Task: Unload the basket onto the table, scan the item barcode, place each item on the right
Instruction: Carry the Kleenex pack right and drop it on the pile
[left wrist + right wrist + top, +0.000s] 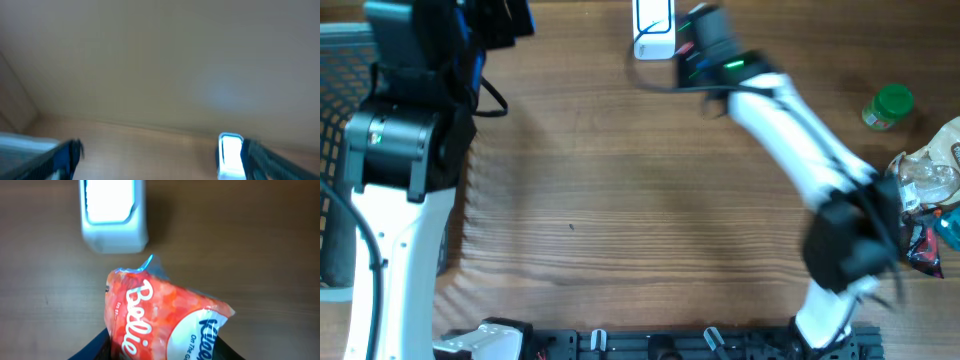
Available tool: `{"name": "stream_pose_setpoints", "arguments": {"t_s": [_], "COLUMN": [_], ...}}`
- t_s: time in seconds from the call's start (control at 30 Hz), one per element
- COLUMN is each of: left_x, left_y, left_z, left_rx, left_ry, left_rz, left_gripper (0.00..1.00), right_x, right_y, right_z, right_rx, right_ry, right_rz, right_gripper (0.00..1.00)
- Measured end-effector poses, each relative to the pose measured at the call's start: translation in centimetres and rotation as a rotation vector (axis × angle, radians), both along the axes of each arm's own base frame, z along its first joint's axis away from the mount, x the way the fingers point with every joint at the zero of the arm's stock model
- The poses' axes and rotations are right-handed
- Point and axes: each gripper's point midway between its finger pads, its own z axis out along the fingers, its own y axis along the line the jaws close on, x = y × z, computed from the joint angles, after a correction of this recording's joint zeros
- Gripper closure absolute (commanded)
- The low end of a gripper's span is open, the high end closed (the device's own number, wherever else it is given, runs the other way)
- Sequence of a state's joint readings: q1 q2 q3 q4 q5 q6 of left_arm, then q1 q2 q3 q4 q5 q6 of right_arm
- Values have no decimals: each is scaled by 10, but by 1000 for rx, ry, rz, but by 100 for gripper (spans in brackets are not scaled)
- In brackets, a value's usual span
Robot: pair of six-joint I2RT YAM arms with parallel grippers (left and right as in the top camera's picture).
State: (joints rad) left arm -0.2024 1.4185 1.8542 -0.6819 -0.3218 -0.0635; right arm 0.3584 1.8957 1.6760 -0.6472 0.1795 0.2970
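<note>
**Overhead view.** The wooden table point(620, 200) carries a white scanner point(653, 25) at the middle of its far edge. The right arm point(790, 140) stretches diagonally from the near right corner towards it. The right gripper point(682, 42) sits just beside the scanner's right side, and the jaws' setting cannot be read from above. The left arm point(390, 180) stands along the left edge. The left gripper point(505, 22) is at the far left corner, well apart from the scanner. A green-capped bottle point(888, 107) stands near the right edge. A heap of wrappers point(928, 185) lies at that edge, a little nearer than the bottle.

**Left wrist view.** This view is badly blurred. The left gripper's two fingers point(55, 160) stand wide apart at the lower corners, so the jaws are open. The scanner shows as a bright white block just beside the right-hand finger.

**Right wrist view.** A red tissue packet point(160, 320) with white lettering fills the lower middle of the view. The right gripper's dark fingers point(95, 350) press on both sides of its lower end, so the jaws are closed on the packet. The packet's upper tip points at the scanner and ends just short of the scanner's near edge.
</note>
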Motion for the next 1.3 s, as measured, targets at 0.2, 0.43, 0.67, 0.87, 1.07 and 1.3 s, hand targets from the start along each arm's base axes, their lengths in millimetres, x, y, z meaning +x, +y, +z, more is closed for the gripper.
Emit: {"name": "stream_pose_setpoints", "arguments": {"t_s": [0.2, 0.43, 0.67, 0.87, 1.07, 1.3], "left_x": [-29, -135, -309, -307, -291, -305], "left_y": [25, 29, 50, 44, 26, -13], "left_z": [38, 68, 77, 39, 14, -5], "left_rx": [201, 220, 230, 282, 287, 309], "left_ry": [-77, -184, -627, -557, -449, -461], "left_rz": [80, -30, 29, 120, 53, -135], "left_gripper": [0, 0, 0, 0, 0, 0], "right_x": [-55, -79, -112, -170, -182, -179], "right_y": [-168, -261, -327, -381, -401, -393], "right_z": [97, 75, 46, -47, -61, -61], "right_rx": [-98, -189, -199, -125, -76, -13], "right_ry": [-49, 70, 162, 314, 285, 273], "right_rz": [-268, -391, -526, -704, -781, -758], "right_gripper": [68, 72, 71, 61, 0, 0]}}
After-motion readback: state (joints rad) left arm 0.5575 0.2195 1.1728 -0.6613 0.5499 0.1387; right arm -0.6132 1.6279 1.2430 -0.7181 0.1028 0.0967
